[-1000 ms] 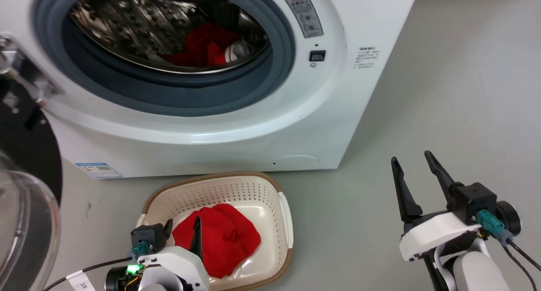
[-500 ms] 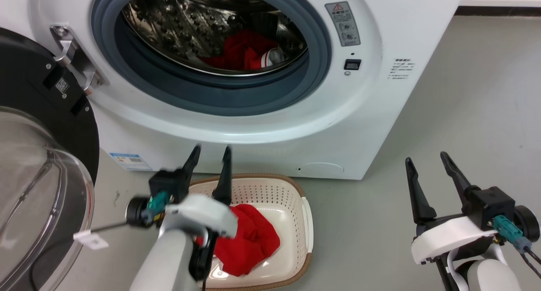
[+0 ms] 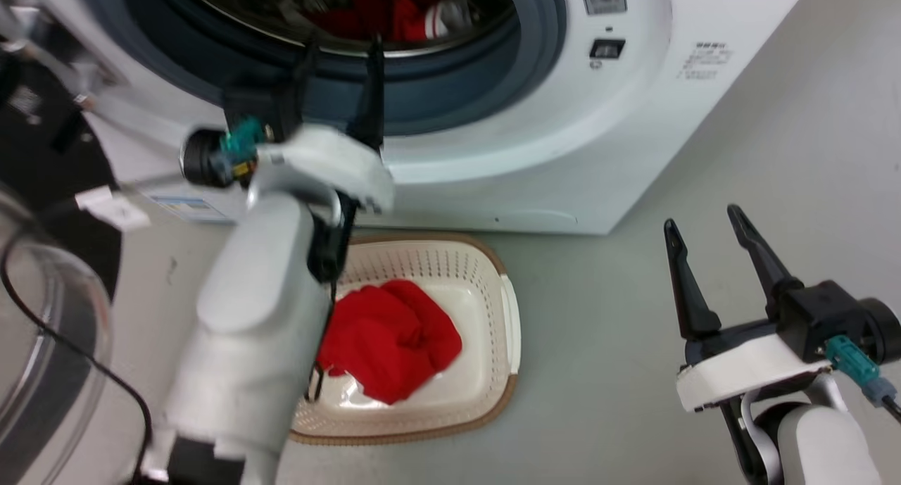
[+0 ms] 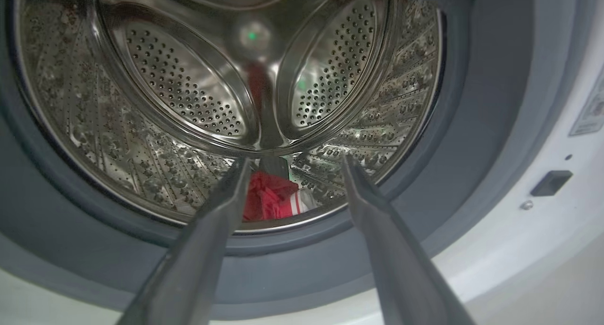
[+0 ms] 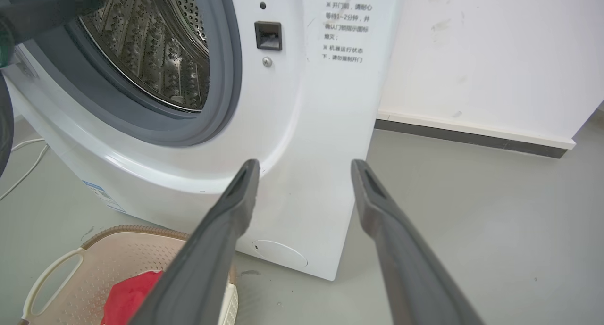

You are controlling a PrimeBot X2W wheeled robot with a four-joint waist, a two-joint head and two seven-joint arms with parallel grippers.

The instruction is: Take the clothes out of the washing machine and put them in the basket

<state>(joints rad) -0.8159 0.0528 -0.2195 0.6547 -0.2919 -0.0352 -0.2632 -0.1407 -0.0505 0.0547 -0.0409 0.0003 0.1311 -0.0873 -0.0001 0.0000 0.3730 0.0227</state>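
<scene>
- At the mouth of the drum (image 4: 188,79), my left gripper (image 4: 295,161) hung spread and empty; the right gripper (image 3: 701,217), also spread, stood apart from the washing machine (image 3: 633,119).
- The clothes (image 4: 271,200) lay low behind the drum's lip; another red piece (image 3: 391,337) sat in the basket (image 3: 510,330).
- I feared a finger snagging the rubber ring (image 4: 472,103), the cloth lying so low.
- Crumpled, its white-striped end faced right in the left wrist view; I saw no clear long axis.

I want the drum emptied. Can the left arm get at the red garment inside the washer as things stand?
Probably yes: the left gripper is open in front of the drum, pointing at the red garment low inside, with nothing visible between them.
</scene>
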